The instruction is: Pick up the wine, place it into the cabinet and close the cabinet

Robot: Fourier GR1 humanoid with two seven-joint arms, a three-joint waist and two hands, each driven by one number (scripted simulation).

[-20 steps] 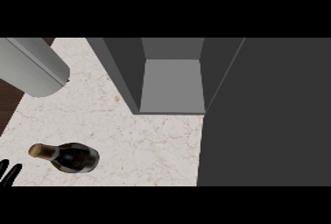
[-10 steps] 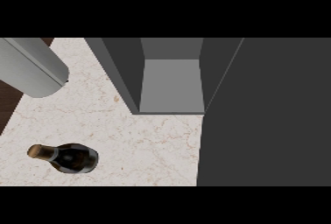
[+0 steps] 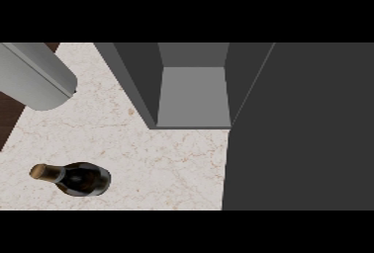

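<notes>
The wine bottle (image 3: pixel 76 178), dark glass with a tan cork top, stands on the pale marble counter (image 3: pixel 161 163) at the lower left. The grey cabinet (image 3: pixel 194 99) stands at the upper middle with its inside open to view. Its dark door (image 3: pixel 300 128) fills the right side of the view. Neither hand shows anywhere in the view.
A large grey cylinder (image 3: pixel 33 74) lies over the counter's upper left corner. The counter's left edge runs diagonally at the far left, with dark wood floor (image 3: pixel 9 111) beyond it.
One second ago, black fingers of the left hand showed at the lower left edge; they have dropped out of view. The bottle and cabinet have not moved.
</notes>
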